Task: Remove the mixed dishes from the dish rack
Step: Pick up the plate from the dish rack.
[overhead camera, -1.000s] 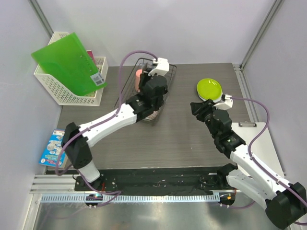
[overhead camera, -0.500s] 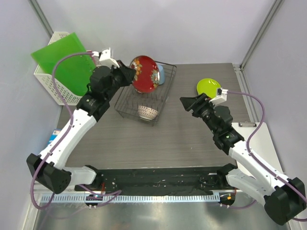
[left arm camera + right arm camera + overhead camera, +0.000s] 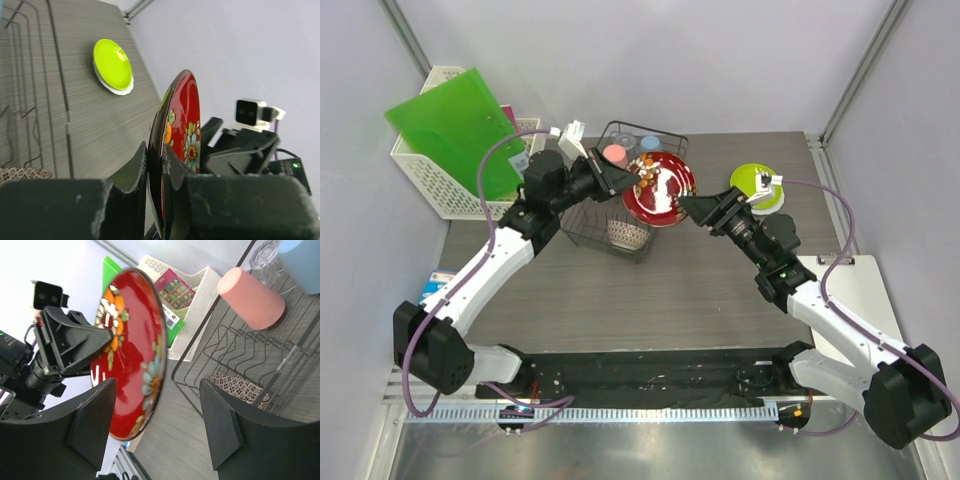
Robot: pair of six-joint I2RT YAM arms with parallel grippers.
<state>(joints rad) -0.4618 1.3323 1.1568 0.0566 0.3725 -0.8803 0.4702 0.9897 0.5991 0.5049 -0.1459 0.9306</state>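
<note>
- A blue printed packet [image 3: 432, 298] lies at the near left edge of the table [image 3: 700, 290]. Its print is too small to read.
- A white board [image 3: 855, 290] lies at the table's right edge.
- The red patterned plate [image 3: 660, 188] is up in the air, tilted on edge, over the right part of the dish rack [image 3: 582, 222].
- The left gripper [image 3: 630, 181] pinches the plate's rim.
- The right gripper [image 3: 688, 206] faces the plate from the other side with its jaws spread and the plate's rim between them. I cannot tell whether they touch it.
- The rack stands at the far middle of the table. It holds a white bowl with reddish pattern [image 3: 628, 235] at its near end, and a pink cup [image 3: 614, 154] and a light blue cup [image 3: 649, 144] at its far end.
- The yellow-green plate [image 3: 112, 60] sits on a pale plate [image 3: 122, 91] toward the far right of the table.
- By the far left corner, a white lattice basket [image 3: 435, 185] holds a green folder [image 3: 455, 125]. The folder carries a barcode sticker [image 3: 171, 316] that cannot be read.
</note>
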